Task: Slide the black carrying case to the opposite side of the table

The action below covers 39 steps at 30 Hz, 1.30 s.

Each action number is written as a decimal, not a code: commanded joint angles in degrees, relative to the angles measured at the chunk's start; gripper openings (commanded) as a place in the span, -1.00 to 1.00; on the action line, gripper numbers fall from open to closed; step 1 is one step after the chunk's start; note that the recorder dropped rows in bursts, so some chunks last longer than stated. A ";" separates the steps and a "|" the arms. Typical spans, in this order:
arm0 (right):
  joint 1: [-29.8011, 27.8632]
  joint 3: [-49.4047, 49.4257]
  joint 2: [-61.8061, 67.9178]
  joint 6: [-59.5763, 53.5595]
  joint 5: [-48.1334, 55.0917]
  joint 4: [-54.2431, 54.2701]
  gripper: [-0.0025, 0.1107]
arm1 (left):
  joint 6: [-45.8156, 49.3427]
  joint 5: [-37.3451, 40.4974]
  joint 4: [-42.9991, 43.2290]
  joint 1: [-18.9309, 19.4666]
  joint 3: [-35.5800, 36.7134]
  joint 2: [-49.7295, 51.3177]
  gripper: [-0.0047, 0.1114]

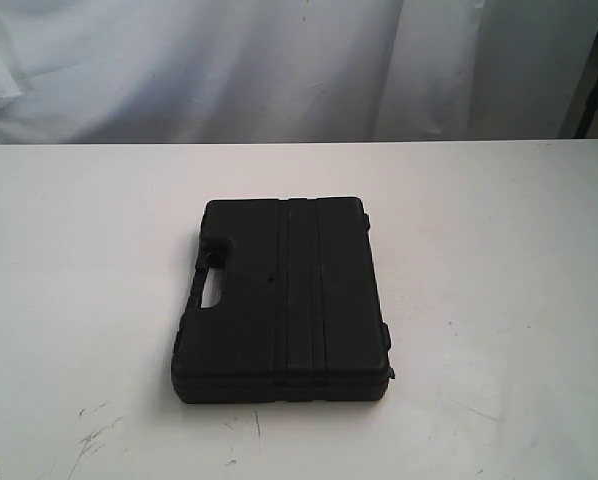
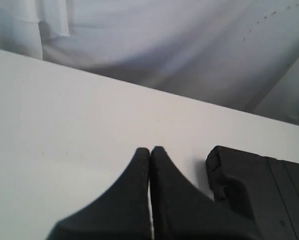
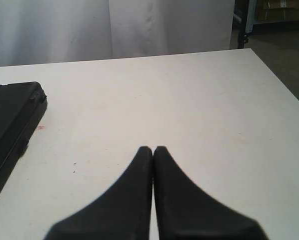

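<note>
The black carrying case (image 1: pixel 284 298) lies flat near the middle of the white table (image 1: pixel 499 260), its handle cut-out toward the left. No arm shows in the exterior view. In the left wrist view my left gripper (image 2: pixel 150 150) is shut with nothing in it, above bare table, and a corner of the case (image 2: pixel 259 190) lies beside it, apart. In the right wrist view my right gripper (image 3: pixel 153 149) is shut and empty over the table (image 3: pixel 189 110), with the case's edge (image 3: pixel 12 120) off to one side, not touching.
White curtain (image 1: pixel 279 60) hangs behind the table's far edge. Dark scuffs (image 1: pixel 94 435) mark the tabletop near the front left. In the right wrist view the table's side edge (image 3: pixel 284 85) drops to a dark floor, with a metal stand (image 3: pixel 245 22) beyond.
</note>
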 commanded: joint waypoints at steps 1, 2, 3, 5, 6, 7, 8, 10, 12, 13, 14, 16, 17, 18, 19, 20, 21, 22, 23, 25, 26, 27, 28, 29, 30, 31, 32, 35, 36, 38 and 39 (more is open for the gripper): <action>-0.26 0.21 -0.31 0.00 0.00 -0.91 -0.96 | -0.24 -0.93 0.51 -0.39 -0.42 3.58 -0.92; -0.26 0.21 -0.31 0.00 0.00 -0.91 -0.96 | -0.41 -1.91 0.85 -0.39 -0.42 3.71 -0.92; -0.26 0.21 -0.31 0.00 0.00 -0.91 -0.96 | -0.42 -2.33 0.51 -0.39 -0.42 3.71 -0.92; -0.26 0.21 -0.31 0.00 0.00 -0.91 -0.96 | -0.53 -2.89 -0.63 -0.39 -0.42 3.71 -0.92; -0.26 0.21 -0.31 0.00 0.00 -0.91 -0.96 | -0.43 -3.82 -1.12 -0.39 -0.42 3.71 -0.92; -0.26 0.21 -0.31 0.00 0.00 -0.91 -0.96 | -0.43 -3.82 -1.28 -0.39 -0.76 3.71 -0.92; -0.26 0.21 -0.31 0.00 0.00 -0.91 -0.96 | -0.43 -3.34 -2.01 -0.39 -1.20 4.25 -0.92; -0.26 0.21 -0.31 0.00 0.00 -0.91 -0.96 | 0.44 -1.61 -2.13 -0.61 -2.76 6.15 -0.92; -0.26 0.21 -0.31 0.00 0.00 -0.91 -0.96 | 3.70 2.10 -2.42 -0.61 -5.72 9.90 -0.92; -0.26 0.21 -0.31 0.00 0.00 -0.91 -0.96 | 5.33 4.06 -2.42 -0.61 -7.09 11.71 -0.92; -0.26 0.21 -0.31 0.00 0.00 -0.91 -0.96 | 6.91 6.28 -2.76 -0.61 -9.27 14.58 -0.92; -0.26 0.21 -0.31 0.00 0.00 -0.91 -0.96 | 10.31 10.51 -5.05 -0.61 -12.48 18.94 -0.92; -0.26 0.21 -0.31 0.00 0.00 -0.91 -0.96 | 11.68 12.06 -6.75 -0.61 -14.06 21.25 -0.92; -0.26 0.21 -0.31 0.00 0.00 -0.91 -0.96 | 12.77 13.06 -8.83 -0.61 -15.38 23.50 -0.92; -0.26 0.21 -0.31 0.00 0.00 -0.91 -0.96 | 14.34 13.91 -11.23 -0.61 -16.45 25.61 -0.92; -0.26 0.21 -0.31 0.00 0.00 -0.91 -0.96 | 15.70 14.56 -13.48 -0.61 -17.36 27.65 -0.92; -0.26 0.21 -0.31 0.00 0.00 -0.91 -0.96 | 16.75 14.86 -15.11 -0.61 -18.00 29.23 -0.92; -0.26 0.21 -0.31 0.00 0.00 -0.91 -0.96 | 18.04 15.53 -16.78 -0.61 -18.75 31.20 -0.92; -0.26 0.21 -0.31 0.00 0.00 -0.91 -0.96 | 18.55 16.24 -17.64 -0.61 -19.51 33.20 -0.92; -0.26 0.21 -0.31 0.00 0.00 -0.91 -0.96 | 18.89 17.63 -18.07 -0.61 -20.81 36.60 -0.92; -0.26 0.21 -0.31 0.00 0.00 -0.91 -0.96 | 18.89 18.21 -18.07 -0.61 -21.45 38.37 -0.92; -0.26 0.21 -0.31 0.00 0.00 -0.91 -0.96 | 18.99 18.60 -18.07 -0.61 -21.90 40.06 -0.92; -0.26 0.21 -0.31 0.00 0.00 -0.91 -0.96 | 19.16 19.11 -18.07 -0.72 -22.47 41.64 -0.92; -0.26 0.21 -0.31 0.00 0.00 -0.91 -0.96 | 19.25 19.51 -17.83 -1.19 -23.02 43.11 -0.92; -0.26 0.21 -0.31 0.00 0.00 -0.91 -0.96 | 19.25 19.82 -17.72 -1.90 -23.64 44.55 -0.92; -0.26 0.21 -0.31 0.00 0.00 -0.91 -0.96 | 19.25 20.22 -17.49 -2.62 -24.43 45.68 -0.92; -0.26 0.21 -0.31 0.00 0.00 -0.91 -0.96 | 19.25 20.68 -17.23 -3.79 -25.29 47.08 -0.92; -0.26 0.21 -0.31 0.00 0.00 -0.91 -0.96 | 16.42 20.94 -15.51 -7.38 -27.96 50.82 -0.92; -0.26 0.21 -0.31 0.00 0.00 -0.91 -0.96 | 14.34 21.25 -14.29 -8.61 -29.06 52.13 -0.92; -0.26 0.21 -0.31 0.00 0.00 -0.91 -0.96 | 11.56 22.52 -12.16 -10.59 -31.16 54.59 -0.92; -0.26 0.21 -0.31 0.00 0.00 -0.91 -0.96 | 10.57 23.37 -11.54 -11.42 -32.30 55.97 -0.92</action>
